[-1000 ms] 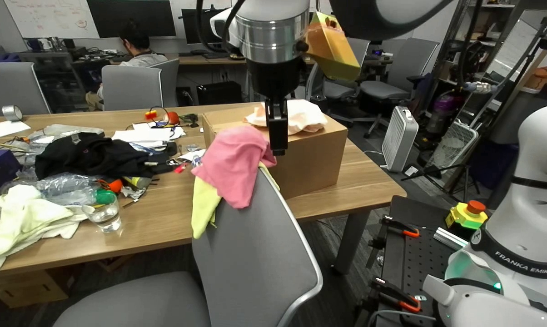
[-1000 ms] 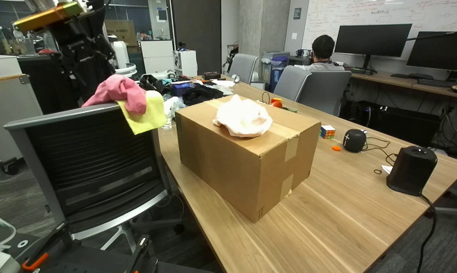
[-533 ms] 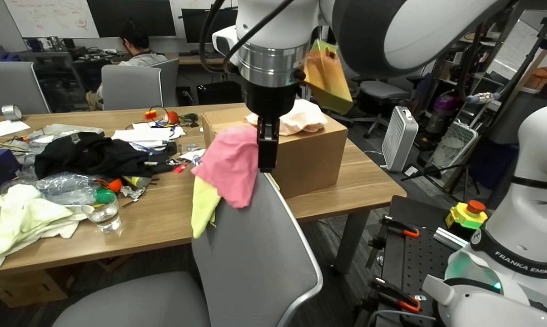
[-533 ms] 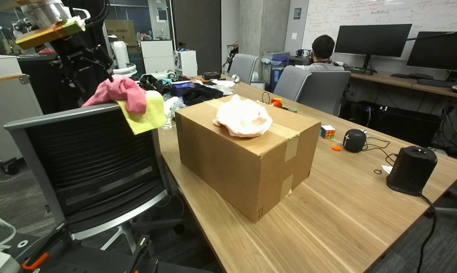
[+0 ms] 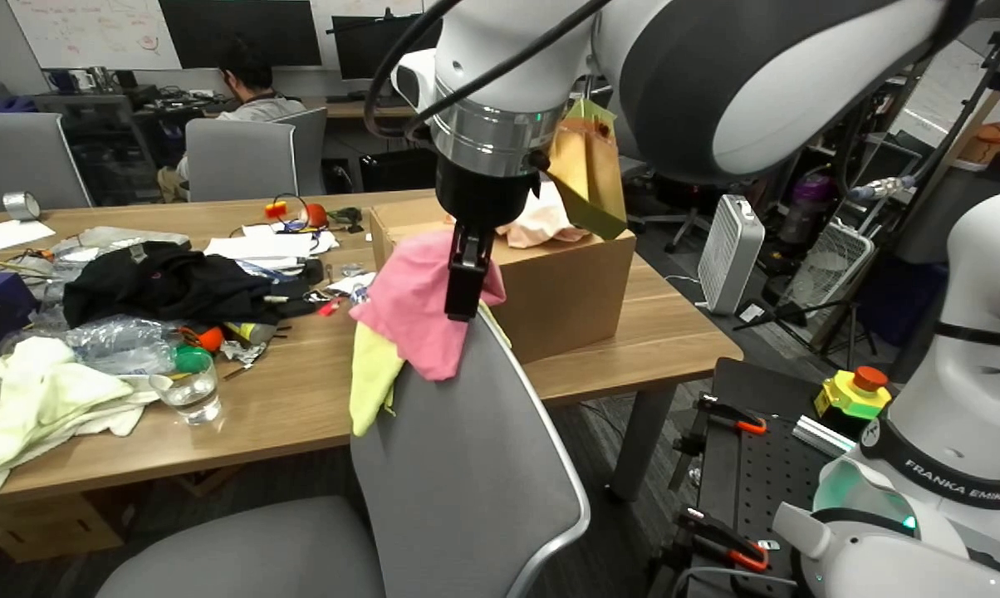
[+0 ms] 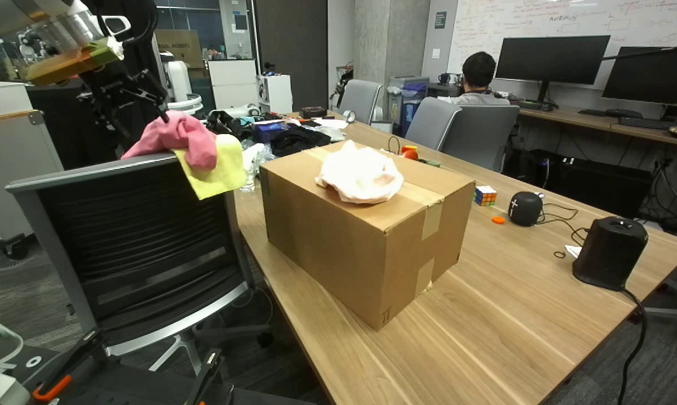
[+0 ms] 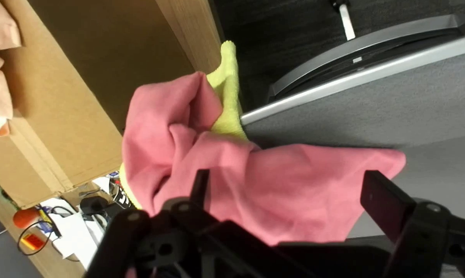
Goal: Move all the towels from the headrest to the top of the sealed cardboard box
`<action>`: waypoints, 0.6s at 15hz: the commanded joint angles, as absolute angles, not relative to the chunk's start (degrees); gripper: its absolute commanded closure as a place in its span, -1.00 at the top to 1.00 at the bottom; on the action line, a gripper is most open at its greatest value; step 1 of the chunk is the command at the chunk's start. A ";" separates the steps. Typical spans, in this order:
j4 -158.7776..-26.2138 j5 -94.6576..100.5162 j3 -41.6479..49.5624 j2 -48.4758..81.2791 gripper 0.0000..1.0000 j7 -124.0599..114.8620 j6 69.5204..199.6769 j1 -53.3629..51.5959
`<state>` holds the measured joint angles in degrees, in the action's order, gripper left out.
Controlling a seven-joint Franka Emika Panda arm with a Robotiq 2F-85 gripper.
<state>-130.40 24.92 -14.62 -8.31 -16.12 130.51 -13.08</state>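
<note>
Press too deep and I may shove the chair (image 6: 141, 236); pinch too thick and the pink towel (image 6: 172, 138) may drag the yellow-green towel (image 6: 226, 171) beneath. My jaws: spread, holding nothing. Counts: one sealed box (image 6: 338, 242), centre in an exterior view; one draped headrest (image 6: 91, 171), left; three towels: peach towel (image 6: 361, 174) on box, pink and yellow-green on headrest.

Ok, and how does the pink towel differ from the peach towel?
The pink towel is vivid, while the peach towel is very pale. The pink towel drapes over the headrest; the peach towel sits on the sealed cardboard box. The pink towel has an end hanging down; the peach towel is bunched in a heap. Both look crumpled.
</note>
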 commanded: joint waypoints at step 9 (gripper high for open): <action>-134.87 42.88 -15.84 -8.64 1.00 -32.97 137.72 -11.13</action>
